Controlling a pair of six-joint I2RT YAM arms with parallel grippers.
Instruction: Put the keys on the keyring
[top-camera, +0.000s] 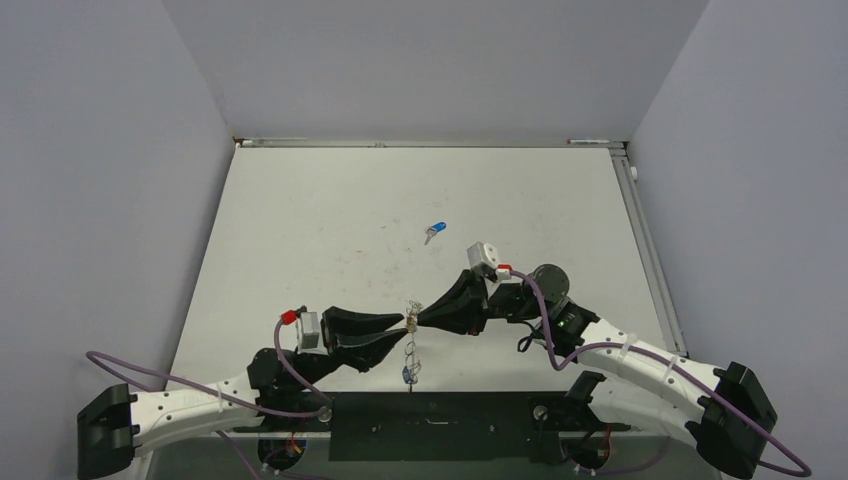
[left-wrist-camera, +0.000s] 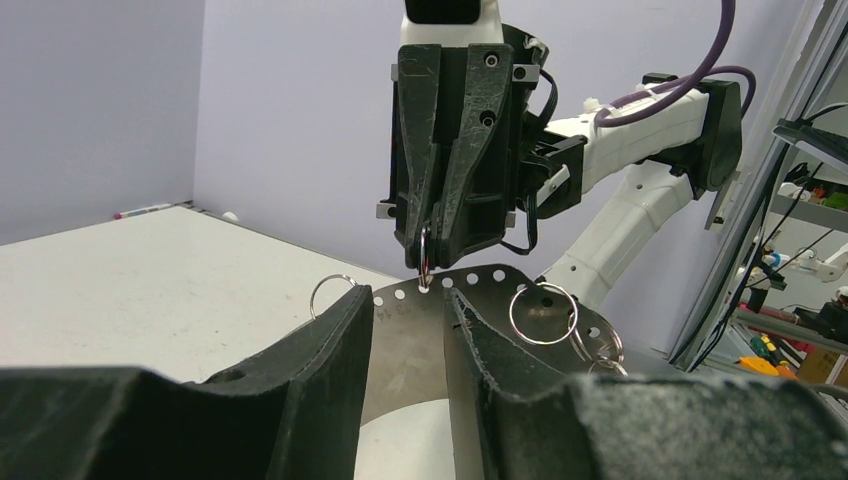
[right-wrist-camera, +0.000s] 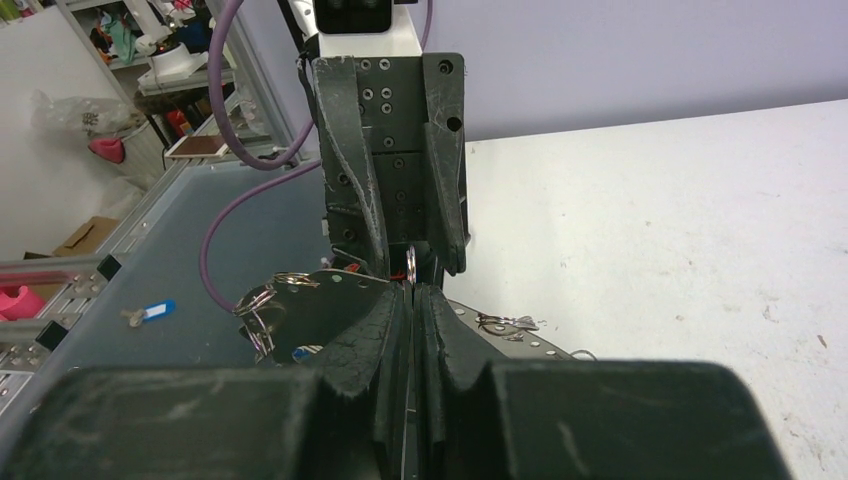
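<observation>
The keyring (left-wrist-camera: 410, 345) is a flat grey metal band with a row of holes, held up between both arms (top-camera: 409, 345). My left gripper (left-wrist-camera: 410, 300) has its fingers partly apart, not closed on the band. My right gripper (left-wrist-camera: 425, 262) comes in from the far side, shut on a small split ring at one of the holes. In the right wrist view my right gripper (right-wrist-camera: 412, 295) shows only a thin metal edge between its pads. A blue-headed key (top-camera: 408, 375) hangs under the band. Another blue key (top-camera: 436, 231) lies on the table beyond.
More small split rings (left-wrist-camera: 543, 313) hang from the band on its right side, and one (left-wrist-camera: 333, 290) sticks out at the left. A blue-tagged key (right-wrist-camera: 150, 312) lies on the dark surface off the table's edge. Grey walls close in the white table (top-camera: 330, 230).
</observation>
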